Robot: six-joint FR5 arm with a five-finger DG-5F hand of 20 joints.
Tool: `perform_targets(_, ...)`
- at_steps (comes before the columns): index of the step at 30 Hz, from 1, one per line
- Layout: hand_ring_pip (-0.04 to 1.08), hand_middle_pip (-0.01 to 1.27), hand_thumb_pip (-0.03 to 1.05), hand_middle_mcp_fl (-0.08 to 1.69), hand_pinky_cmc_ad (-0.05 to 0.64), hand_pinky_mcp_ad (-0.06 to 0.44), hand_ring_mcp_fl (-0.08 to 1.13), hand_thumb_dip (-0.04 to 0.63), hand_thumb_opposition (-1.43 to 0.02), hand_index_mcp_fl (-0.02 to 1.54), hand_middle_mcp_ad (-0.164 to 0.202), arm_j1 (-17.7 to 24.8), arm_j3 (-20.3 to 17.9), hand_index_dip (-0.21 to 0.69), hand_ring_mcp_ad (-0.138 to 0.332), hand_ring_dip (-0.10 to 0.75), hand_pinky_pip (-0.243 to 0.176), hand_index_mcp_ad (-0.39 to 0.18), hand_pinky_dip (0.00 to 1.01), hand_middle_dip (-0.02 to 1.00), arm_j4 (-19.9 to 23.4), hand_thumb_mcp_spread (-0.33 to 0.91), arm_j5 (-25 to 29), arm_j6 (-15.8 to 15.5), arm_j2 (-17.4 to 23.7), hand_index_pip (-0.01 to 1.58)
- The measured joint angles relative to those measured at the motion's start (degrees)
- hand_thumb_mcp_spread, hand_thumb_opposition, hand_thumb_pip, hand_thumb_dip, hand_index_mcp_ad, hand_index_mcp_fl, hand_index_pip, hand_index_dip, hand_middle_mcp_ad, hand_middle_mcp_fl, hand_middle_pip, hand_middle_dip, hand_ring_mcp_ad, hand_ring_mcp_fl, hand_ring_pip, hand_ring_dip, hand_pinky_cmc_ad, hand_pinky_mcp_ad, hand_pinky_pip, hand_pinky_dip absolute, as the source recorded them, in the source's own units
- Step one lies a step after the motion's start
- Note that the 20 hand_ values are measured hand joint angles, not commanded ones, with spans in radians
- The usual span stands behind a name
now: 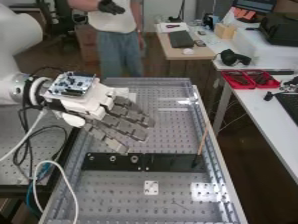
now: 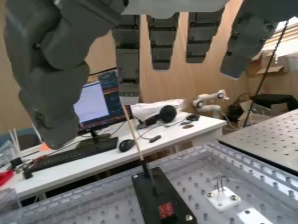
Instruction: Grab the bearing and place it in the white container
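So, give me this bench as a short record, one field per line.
hand: open, above the bench, holding nothing
black strip: lying across the bench
round metal pieces: on the strip's end nearer the arm
wooden stick: slanting up from the strip's other end
small white square: on the bench, apart from the strip

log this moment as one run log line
robot hand: open, above perforated bench | holding: nothing | round metal pieces: on black plate
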Motion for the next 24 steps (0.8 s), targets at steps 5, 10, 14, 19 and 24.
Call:
perform_targets(5, 0.10, 0.14, 0.48, 0.02, 0.393, 0.314, 0.01, 0.190, -0.74, 0.12, 0.072, 3.75, -0.35, 0.220, 0.157, 0.087, -0.075, -0.058, 0.29, 0.19, 2.89, 0.38, 11.22, 1.24, -2.40, 0.91)
perform_targets(10, 0.10, 0.14, 0.48, 0.02, 0.393, 0.311, 0.01, 0.190, -0.75, 0.10, 0.072, 8.27, 0.47, 0.229, 0.155, 0.087, -0.075, -0.054, 0.29, 0.19, 5.83, 0.37, 22.95, 2.64, -6.43, 0.99)
perform_targets(14, 0.10, 0.14, 0.49, 0.02, 0.393, 0.311, 0.01, 0.190, -0.75, 0.09, 0.073, 11.51, 2.14, 0.232, 0.161, 0.087, -0.075, -0.054, 0.29, 0.19, 7.53, 0.38, 31.32, 3.99, -10.20, 1.08)
perform_targets(19, 0.10, 0.14, 0.53, 0.02, 0.393, 0.314, 0.01, 0.206, -0.77, 0.08, 0.073, 14.39, 3.14, 0.253, 0.157, 0.089, -0.077, -0.054, 0.29, 0.19, 10.45, 0.38, 38.39, 4.47, -13.13, 1.14)
perform_targets(24, 0.10, 0.14, 0.55, 0.02, 0.393, 0.314, 0.01, 0.222, -0.79, 0.07, 0.073, 16.31, 3.13, 0.274, 0.157, 0.087, -0.077, -0.054, 0.29, 0.19, 14.02, 0.39, 43.39, 2.90, -15.02, 1.21)
